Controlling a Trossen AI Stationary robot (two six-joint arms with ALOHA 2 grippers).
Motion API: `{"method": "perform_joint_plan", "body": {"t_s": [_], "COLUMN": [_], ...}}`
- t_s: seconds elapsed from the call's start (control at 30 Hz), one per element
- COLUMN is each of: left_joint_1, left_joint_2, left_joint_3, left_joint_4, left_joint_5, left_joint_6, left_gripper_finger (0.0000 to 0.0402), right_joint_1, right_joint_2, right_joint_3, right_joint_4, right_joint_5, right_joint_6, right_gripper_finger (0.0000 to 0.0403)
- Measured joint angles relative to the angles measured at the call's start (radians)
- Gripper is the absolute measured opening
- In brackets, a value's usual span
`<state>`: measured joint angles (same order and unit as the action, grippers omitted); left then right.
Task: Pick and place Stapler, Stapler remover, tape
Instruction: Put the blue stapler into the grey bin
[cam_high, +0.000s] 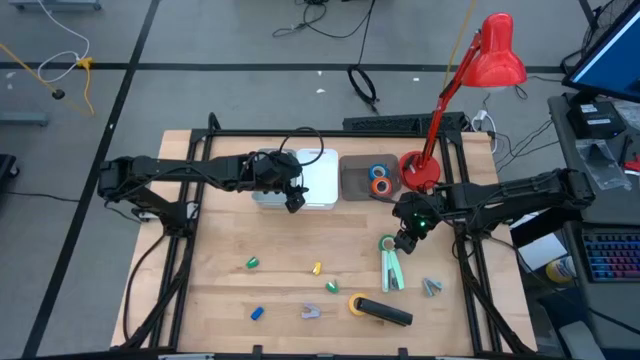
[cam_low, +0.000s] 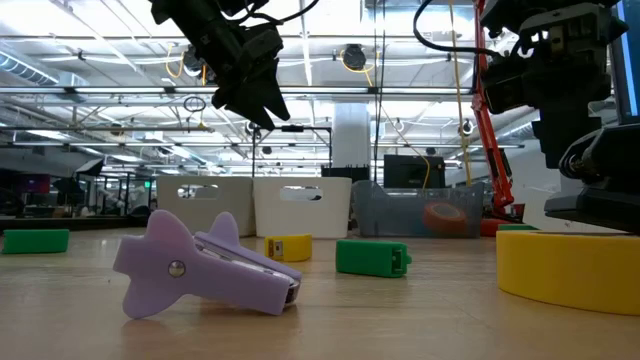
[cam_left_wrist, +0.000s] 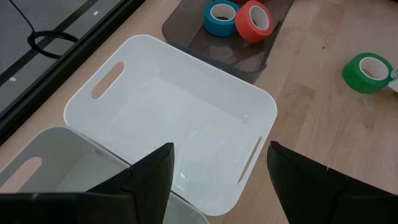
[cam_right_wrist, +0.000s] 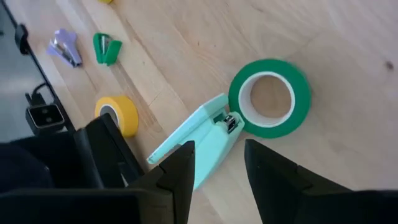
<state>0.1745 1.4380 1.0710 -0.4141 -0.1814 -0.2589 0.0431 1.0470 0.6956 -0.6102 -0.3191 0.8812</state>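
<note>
My right gripper (cam_high: 403, 243) (cam_right_wrist: 219, 146) hangs open above the table, just over the mint-green stapler (cam_right_wrist: 199, 134) (cam_high: 392, 272) and the green tape roll (cam_right_wrist: 273, 129) (cam_high: 386, 243), which lie flat side by side on the wood. My left gripper (cam_high: 293, 200) (cam_left_wrist: 221, 149) is open and empty above the white bin (cam_left_wrist: 261, 99) (cam_high: 322, 180). Blue tape (cam_left_wrist: 211, 26) and orange tape (cam_left_wrist: 252, 28) sit in the grey tray (cam_left_wrist: 186, 31). Yellow tape (cam_high: 357, 304) (cam_right_wrist: 118, 112) lies beside the black stapler (cam_high: 385, 312) near the table's near edge.
Small staple removers lie scattered on the near half of the table: purple (cam_low: 200, 265) (cam_high: 310, 312), green (cam_high: 253, 263) (cam_right_wrist: 106, 48), yellow (cam_high: 317, 268), blue (cam_high: 257, 313), grey (cam_high: 432, 287). A red desk lamp (cam_high: 480, 70) stands at the far right corner, next to the grey tray.
</note>
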Motion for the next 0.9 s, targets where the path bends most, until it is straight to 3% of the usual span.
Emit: {"method": "perform_joint_plan", "body": {"t_s": [0.33, 0.53, 0.9], "left_joint_1": [0.0, 0.0, 0.0], "left_joint_2": [0.0, 0.0, 0.0], "left_joint_3": [0.0, 0.0, 0.0], "left_joint_4": [0.0, 0.0, 0.0], "left_joint_5": [-0.001, -0.001, -0.001], "left_joint_6": [0.001, 0.002, 0.002], "left_gripper_finger": [0.0257, 0.0257, 0.0257], "right_joint_1": [0.147, 0.235, 0.254], "right_joint_2": [0.0, 0.0, 0.0], "right_joint_3": [0.0, 0.0, 0.0], "right_joint_4": [0.015, 0.067, 0.06], "right_joint_5": [0.009, 0.138, 0.162], "right_joint_6": [0.238, 0.317, 0.39], "right_gripper_finger": [0.013, 0.013, 0.013]}}
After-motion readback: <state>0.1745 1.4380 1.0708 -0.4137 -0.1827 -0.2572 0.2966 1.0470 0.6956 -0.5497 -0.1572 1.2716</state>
